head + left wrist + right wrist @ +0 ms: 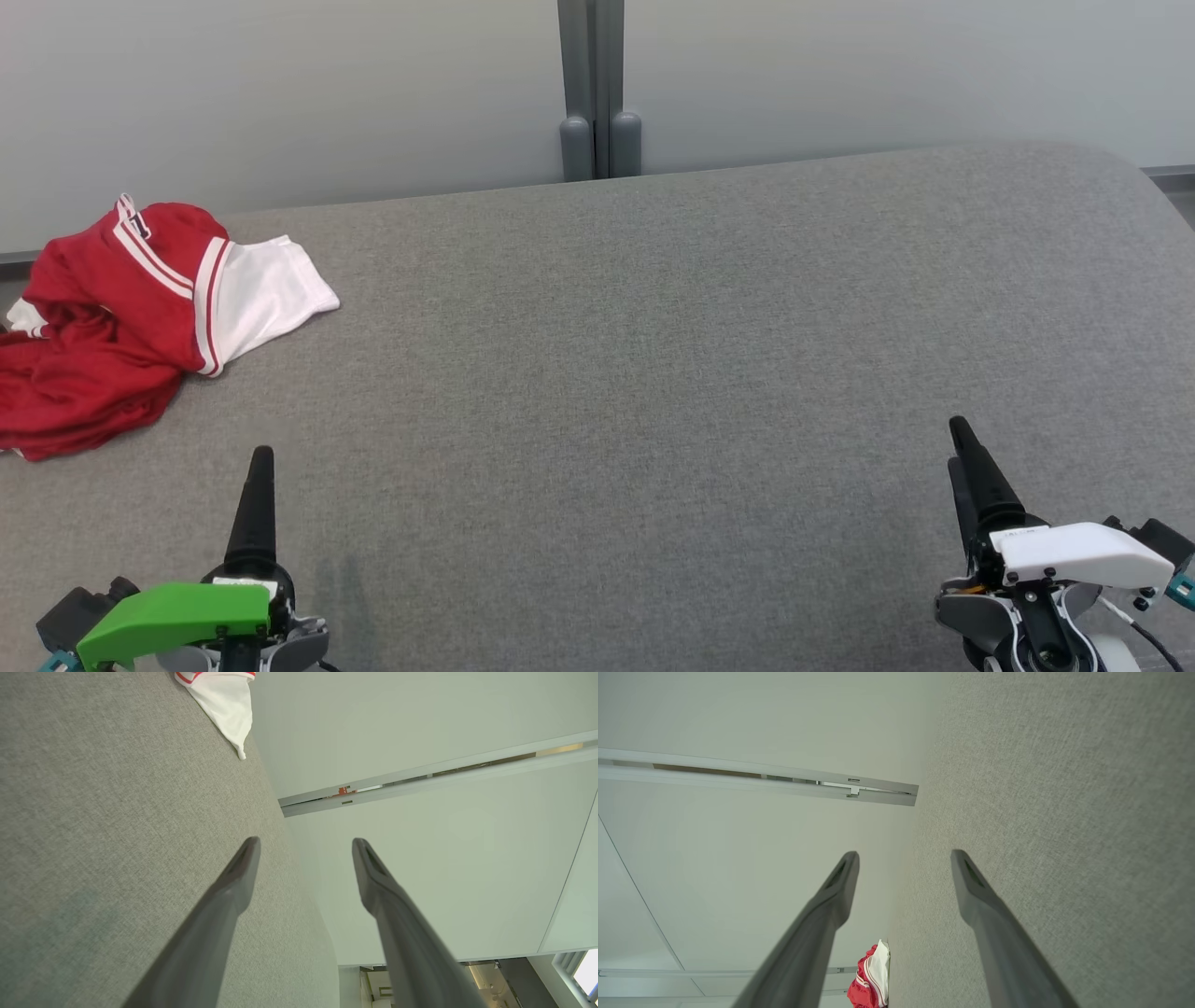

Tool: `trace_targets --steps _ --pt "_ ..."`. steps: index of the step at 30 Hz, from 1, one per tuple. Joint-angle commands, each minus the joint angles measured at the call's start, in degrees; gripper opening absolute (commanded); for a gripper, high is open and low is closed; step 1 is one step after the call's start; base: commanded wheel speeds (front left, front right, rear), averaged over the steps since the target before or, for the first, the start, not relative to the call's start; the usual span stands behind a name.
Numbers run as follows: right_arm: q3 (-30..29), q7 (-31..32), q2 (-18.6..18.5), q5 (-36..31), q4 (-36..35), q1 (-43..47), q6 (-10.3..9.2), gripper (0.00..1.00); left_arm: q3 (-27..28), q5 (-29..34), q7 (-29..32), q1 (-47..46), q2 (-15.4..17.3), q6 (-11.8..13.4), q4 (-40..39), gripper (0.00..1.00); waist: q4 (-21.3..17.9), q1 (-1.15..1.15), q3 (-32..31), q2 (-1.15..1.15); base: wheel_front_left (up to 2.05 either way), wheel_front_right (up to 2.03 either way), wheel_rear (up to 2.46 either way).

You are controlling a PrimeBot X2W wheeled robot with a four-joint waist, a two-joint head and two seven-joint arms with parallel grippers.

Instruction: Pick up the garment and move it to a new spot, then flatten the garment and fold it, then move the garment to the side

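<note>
- We see the red-and-white jersey [112, 317] lying crumpled at the far left of the grey fabric-covered table [653, 373], its white part spread flat toward the middle.
- Our left claw [304, 841] is low at the front left, near the jersey but apart from it, fingers spread wide and holding nothing.
- Our right claw [904, 853] is at the front right, well apart from the jersey, equally wide open and empty.
</note>
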Motion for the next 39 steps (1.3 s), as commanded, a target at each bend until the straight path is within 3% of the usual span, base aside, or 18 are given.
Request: trace_targets --steps 1,24,39 --pt "0.2 -0.7 -0.3 -2.1 -1.4 -0.8 0.02 1.0 -0.4 2.5 -0.6 -0.2 0.3 0.5 -1.7 1.0 0.0 0.0 0.0 0.0 0.0 0.0 0.0" --pt "4.2 -5.6 -0.5 -26.4 -4.8 0.3 0.03 1.0 -5.3 27.4 -5.5 1.9 0.5 4.7 -6.0 1.0 -0.1 0.0 0.3 0.0 0.0 0.0 0.0" --pt "7.1 -8.3 -0.5 -38.2 -4.1 0.4 0.03 1.0 -6.8 39.0 -8.1 3.7 0.6 6.2 -6.3 1.0 -0.1 0.0 0.4 0.0 0.0 0.0 0.0"
